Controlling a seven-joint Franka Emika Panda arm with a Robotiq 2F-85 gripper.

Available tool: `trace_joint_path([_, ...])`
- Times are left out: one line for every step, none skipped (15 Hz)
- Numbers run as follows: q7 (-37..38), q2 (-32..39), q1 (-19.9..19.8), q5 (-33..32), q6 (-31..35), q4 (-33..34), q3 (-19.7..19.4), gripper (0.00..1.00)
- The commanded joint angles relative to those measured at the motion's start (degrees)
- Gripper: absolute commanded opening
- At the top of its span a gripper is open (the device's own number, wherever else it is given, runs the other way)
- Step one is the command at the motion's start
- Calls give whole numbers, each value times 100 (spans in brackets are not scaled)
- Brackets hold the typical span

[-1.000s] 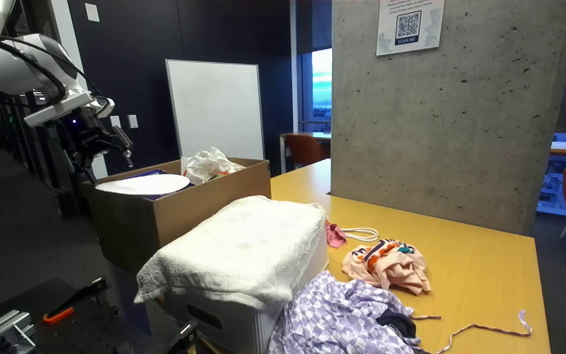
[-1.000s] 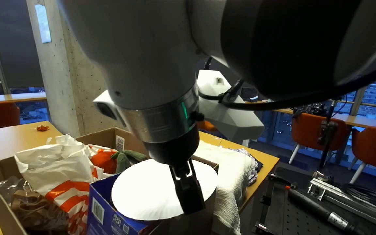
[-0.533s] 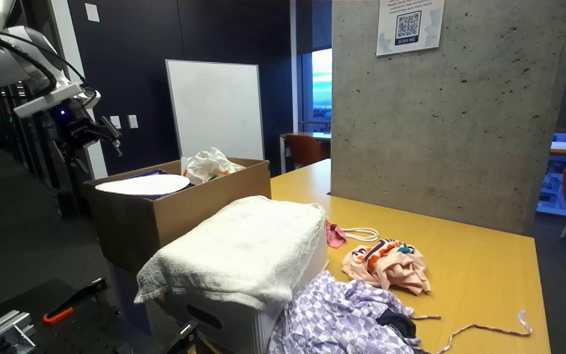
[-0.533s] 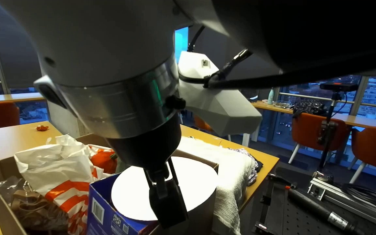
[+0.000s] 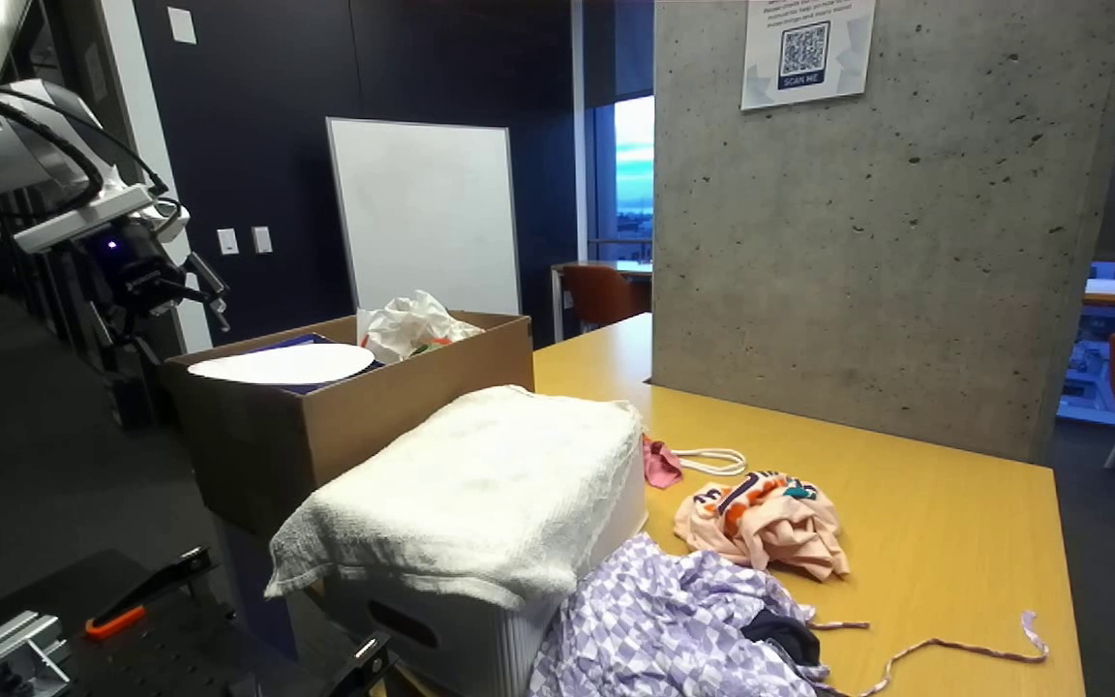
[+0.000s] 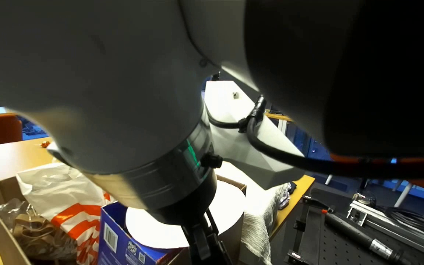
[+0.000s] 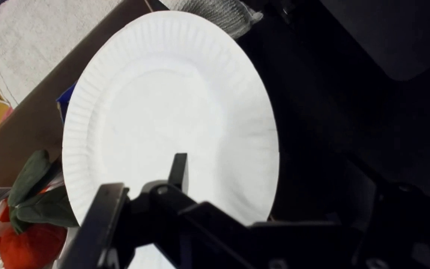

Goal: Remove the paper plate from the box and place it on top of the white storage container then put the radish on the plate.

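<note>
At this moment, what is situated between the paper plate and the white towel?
A wall of the cardboard box, plus a corner of the blue carton, lies between plate and towel; the wrist view shows this.

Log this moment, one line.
claw: open | paper plate: ungripped, not yet removed from cardboard box | radish: in same box | white storage container: towel draped over top

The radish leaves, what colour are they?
Dark green; the radish leaves show best in the wrist view.
</note>
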Motion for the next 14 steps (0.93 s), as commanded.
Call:
trace_joint_path([-188,81,38,-232,-235,59,-213,100])
trace_joint_path([-219,119,21,-263,-261,66,-252,100])
trace_joint_path([-256,169,-1,-286,-256,77,-287,100])
trace_joint_path([-268,230,-13,-312,-254,102,-324,100])
trace_joint_path([-288,298,-21,-317,-237,133,-353,100])
trace_joint_path([-290,361,-16,-315,-234,171,-377,100])
trace_joint_path([-291,415,-6,-309,-244,205,-393,100])
trace_joint_path([-283,460,19,-321,-259,244,-405,100])
trace_joint_path([-287,474,47,-337,-290,267,-406,100])
trace_joint_path([-290,477,65,-353,-310,279,-406,100])
trace_joint_path([-301,433,87,-374,-355,279,-401,100])
trace_joint_path([-317,384,100,-390,-390,281,-391,90])
trace_joint_path([-333,319,122,-409,-440,284,-378,85])
trace_joint_path([-351,292,139,-418,-511,315,-368,65])
